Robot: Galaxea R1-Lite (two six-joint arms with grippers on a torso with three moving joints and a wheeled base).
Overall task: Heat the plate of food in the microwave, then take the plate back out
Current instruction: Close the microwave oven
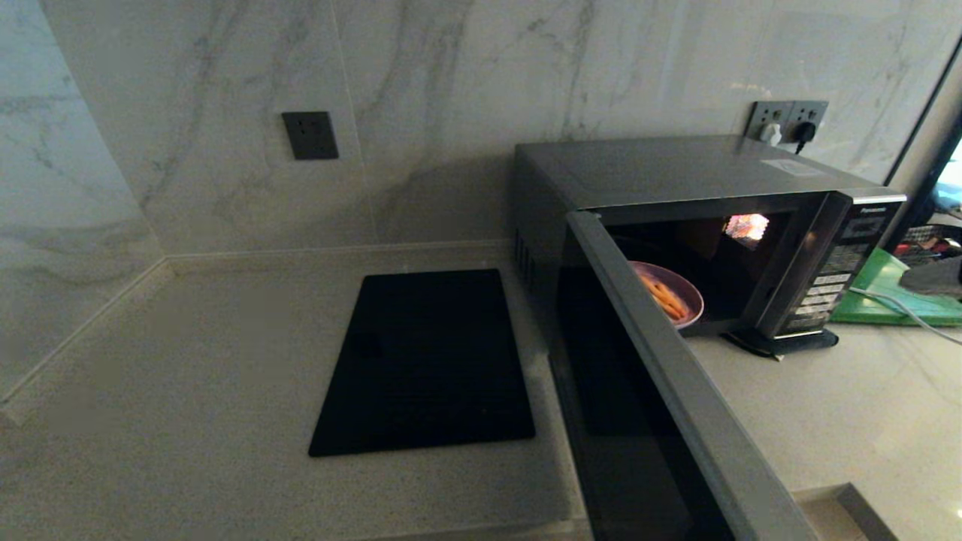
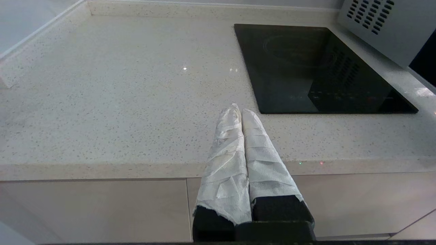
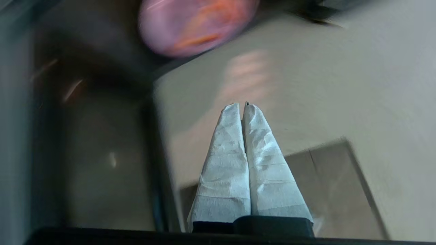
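The silver-grey microwave (image 1: 676, 169) stands at the right of the counter with its dark glass door (image 1: 646, 421) swung wide open toward me. Inside its cavity sits the pale purple plate of food (image 1: 669, 293) with orange-yellow sticks on it, partly hidden by the door's edge. The right wrist view shows that plate (image 3: 194, 25) blurred, ahead of my right gripper (image 3: 242, 106), which is shut and empty above the counter beside the open door. My left gripper (image 2: 238, 110) is shut and empty, hanging over the counter's front edge left of the microwave. Only my right gripper shows in the head view.
A flat black glass cooktop (image 1: 428, 361) is set into the counter left of the microwave. A green board (image 1: 894, 293) with a white cable lies to the microwave's right. Marble walls close the back and left; wall sockets (image 1: 785, 120) sit behind the microwave.
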